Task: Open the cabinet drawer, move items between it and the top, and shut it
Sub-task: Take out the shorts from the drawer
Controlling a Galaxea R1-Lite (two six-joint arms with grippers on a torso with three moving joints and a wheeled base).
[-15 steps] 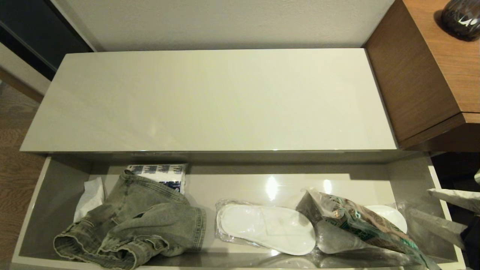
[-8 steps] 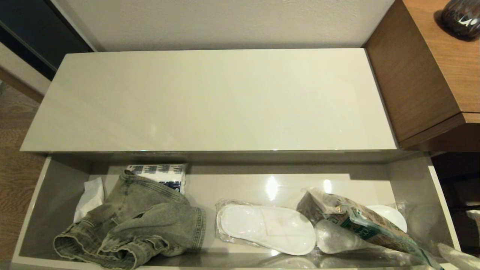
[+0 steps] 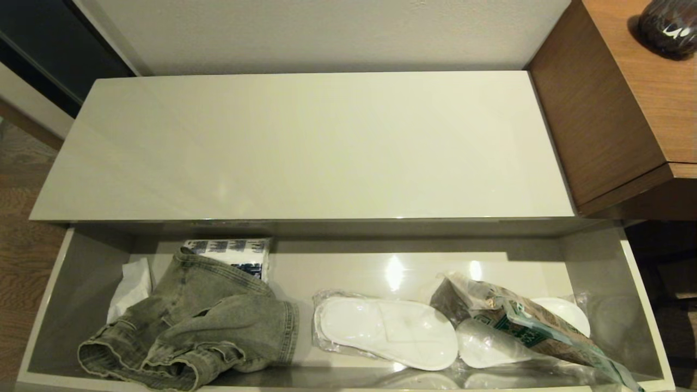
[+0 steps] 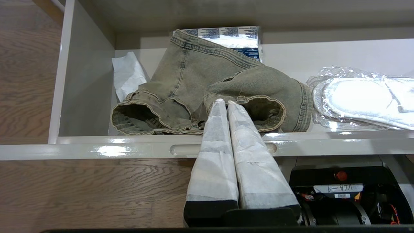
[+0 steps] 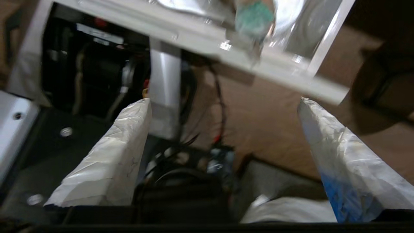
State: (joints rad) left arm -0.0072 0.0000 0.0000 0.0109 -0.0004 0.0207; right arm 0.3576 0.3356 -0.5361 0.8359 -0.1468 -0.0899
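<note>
The top (image 3: 305,147) is bare from end to end, open to approach from the front and from above; the wood-grain desk (image 3: 615,103) walls off its right end, and the wall closes the back. The cabinet drawer (image 3: 76,294) stands pulled out. Its left part is filled by the denim garment (image 3: 207,321), with a tissue pack (image 3: 234,251) behind it. The wrapped slippers (image 3: 386,329) take the middle and the food bag (image 3: 523,324) the right. Free floor shows along the drawer's back, between the tissue pack and the bag, and in the far right corner.
</note>
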